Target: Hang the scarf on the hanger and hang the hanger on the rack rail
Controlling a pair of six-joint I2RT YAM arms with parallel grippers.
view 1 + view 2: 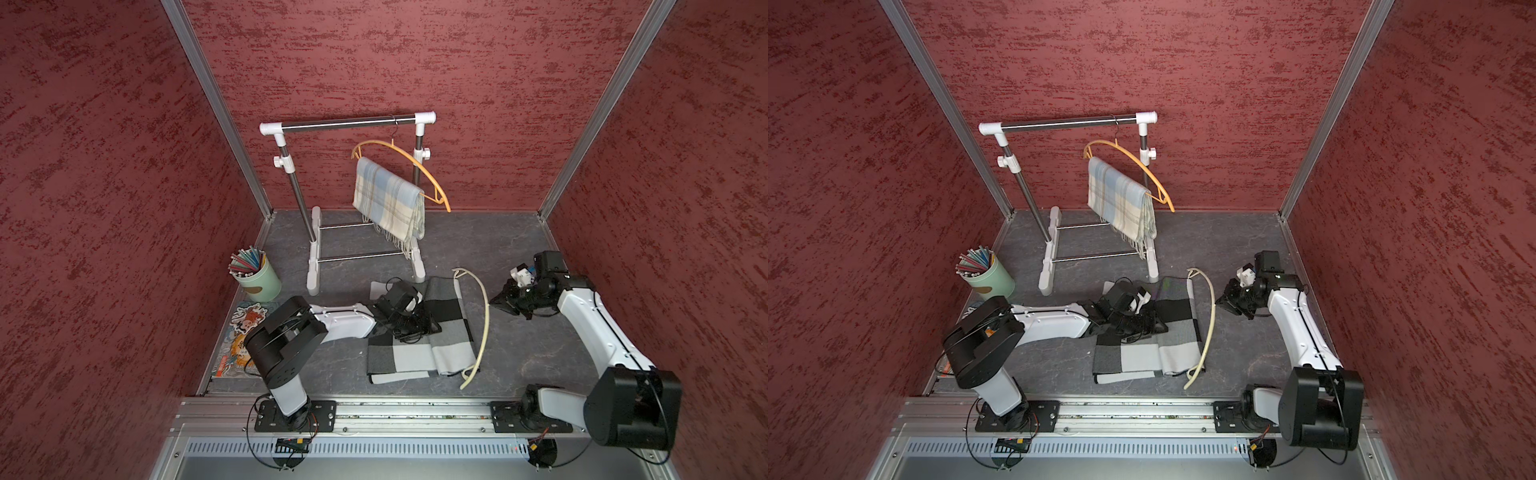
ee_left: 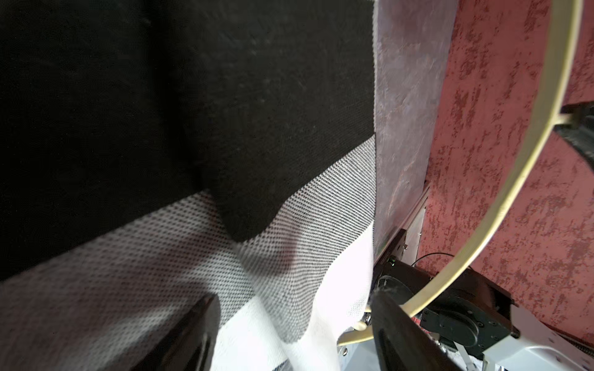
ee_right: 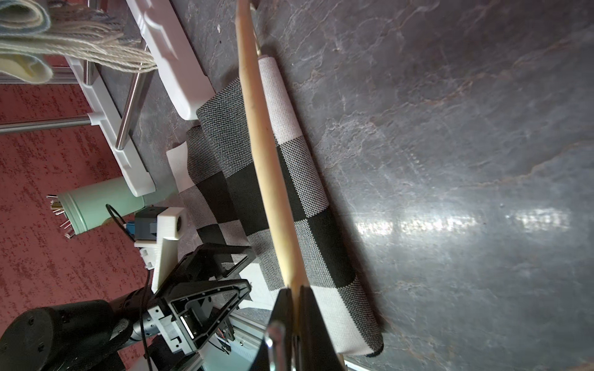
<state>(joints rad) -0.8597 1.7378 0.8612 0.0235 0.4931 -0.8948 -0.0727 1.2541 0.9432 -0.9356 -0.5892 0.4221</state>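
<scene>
A black, grey and white checked scarf lies folded on the dark table. A cream curved hanger rests along its right edge. My right gripper is shut on the hanger's outer curve, its jaws pinching the cream bar. My left gripper sits low over the middle of the scarf. It is open, one finger on each side of a raised pale fold. The hanger arcs past beyond that fold.
A white and steel clothes rack stands at the back. An orange hanger on it carries a pale blue plaid scarf. A green cup of pencils and a picture book sit at the left. Red walls close three sides.
</scene>
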